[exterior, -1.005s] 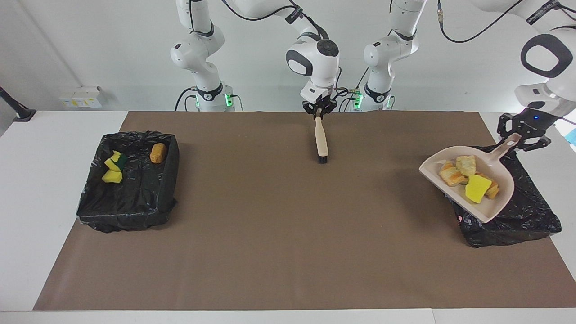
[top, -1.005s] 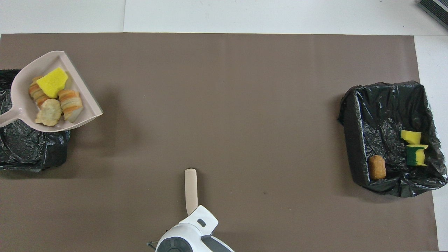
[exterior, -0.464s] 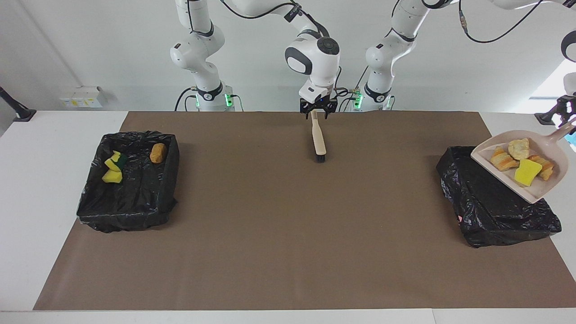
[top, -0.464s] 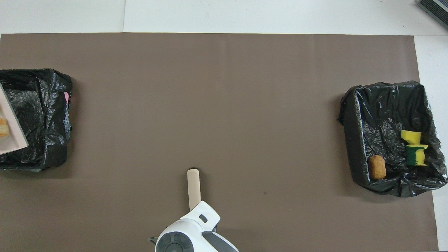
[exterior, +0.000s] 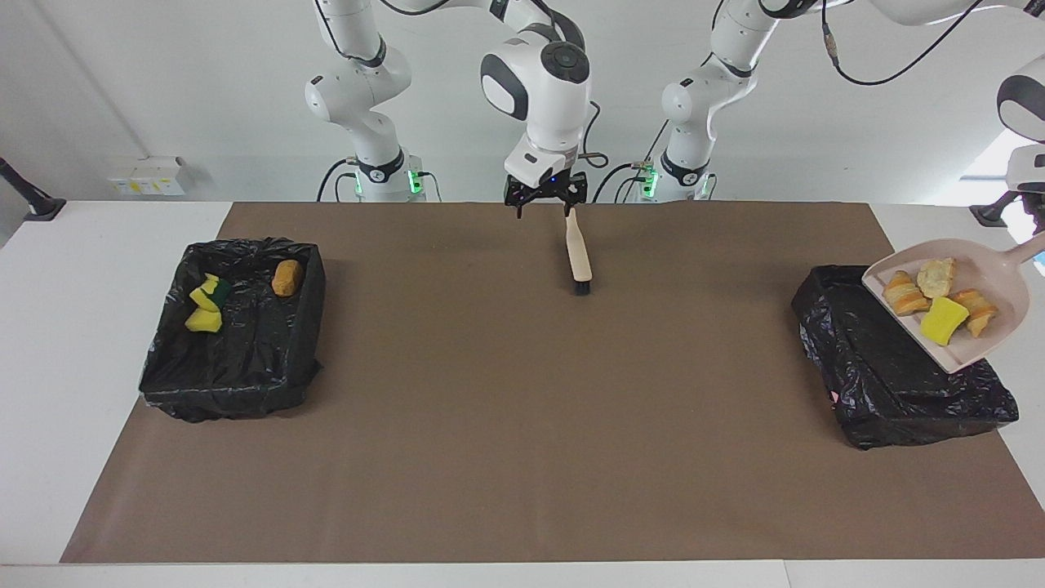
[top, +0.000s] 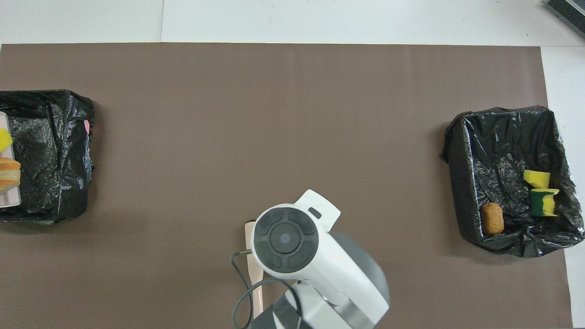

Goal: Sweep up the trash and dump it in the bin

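Observation:
The beige dustpan point(exterior: 971, 353) hangs tilted over the black-lined bin point(exterior: 890, 384) at the left arm's end of the table. Trash lies in the pan: a yellow chunk point(exterior: 939, 320) and tan-orange chunks point(exterior: 904, 294). My left gripper is shut on its handle point(exterior: 1030, 245) at the picture's edge, mostly cut off. In the overhead view only the pan's corner point(top: 10, 201) and some trash point(top: 9, 171) show. The brush point(exterior: 579, 255) lies free on the brown mat. My right gripper point(exterior: 544, 201) hovers open well above the table, near the brush's head end. From overhead, the right arm's wrist covers part of the brush point(top: 256, 278).
A second black-lined bin point(exterior: 237, 371) stands at the right arm's end and holds a yellow chunk point(exterior: 204, 320), a yellow-and-green chunk point(exterior: 211, 292) and a tan one point(exterior: 286, 278). The brown mat point(exterior: 522, 425) covers most of the table.
My right gripper opened, let go of the brush and lifted off toward its own end. My left gripper carried the loaded dustpan outward until it hung over the bin at its end.

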You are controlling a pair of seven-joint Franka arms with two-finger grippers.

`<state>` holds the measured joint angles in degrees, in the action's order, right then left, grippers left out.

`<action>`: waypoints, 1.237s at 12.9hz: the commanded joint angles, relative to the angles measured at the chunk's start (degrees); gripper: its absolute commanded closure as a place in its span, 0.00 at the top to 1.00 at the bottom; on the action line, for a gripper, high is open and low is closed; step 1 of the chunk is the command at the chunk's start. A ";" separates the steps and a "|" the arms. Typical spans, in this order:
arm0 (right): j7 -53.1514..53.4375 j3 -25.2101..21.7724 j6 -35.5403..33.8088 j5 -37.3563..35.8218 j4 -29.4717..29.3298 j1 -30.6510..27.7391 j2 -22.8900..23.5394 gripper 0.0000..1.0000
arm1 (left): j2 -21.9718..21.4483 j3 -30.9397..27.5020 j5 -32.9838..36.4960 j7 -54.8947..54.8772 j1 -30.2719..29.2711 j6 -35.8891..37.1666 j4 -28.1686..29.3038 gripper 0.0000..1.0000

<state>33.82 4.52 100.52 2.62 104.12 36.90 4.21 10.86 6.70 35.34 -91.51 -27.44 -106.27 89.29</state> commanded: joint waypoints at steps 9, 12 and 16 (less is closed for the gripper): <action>-36.96 0.22 -13.95 -5.07 -12.79 -27.29 -0.52 1.00 | 0.13 -0.64 8.54 -0.51 1.51 -4.20 -3.06 0.00; -37.42 0.05 -13.86 -5.43 -16.30 -32.31 -0.52 1.00 | -0.40 -1.60 -6.72 -0.25 1.24 -2.54 -5.80 0.00; -36.80 -0.57 -11.50 -5.26 -18.96 -39.95 0.01 1.00 | -5.14 -0.38 -19.77 15.41 2.47 6.21 -4.40 0.00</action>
<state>-2.44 3.51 88.10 -2.00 86.68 -0.03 3.47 8.56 5.97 18.57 -84.89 -26.33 -105.26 83.98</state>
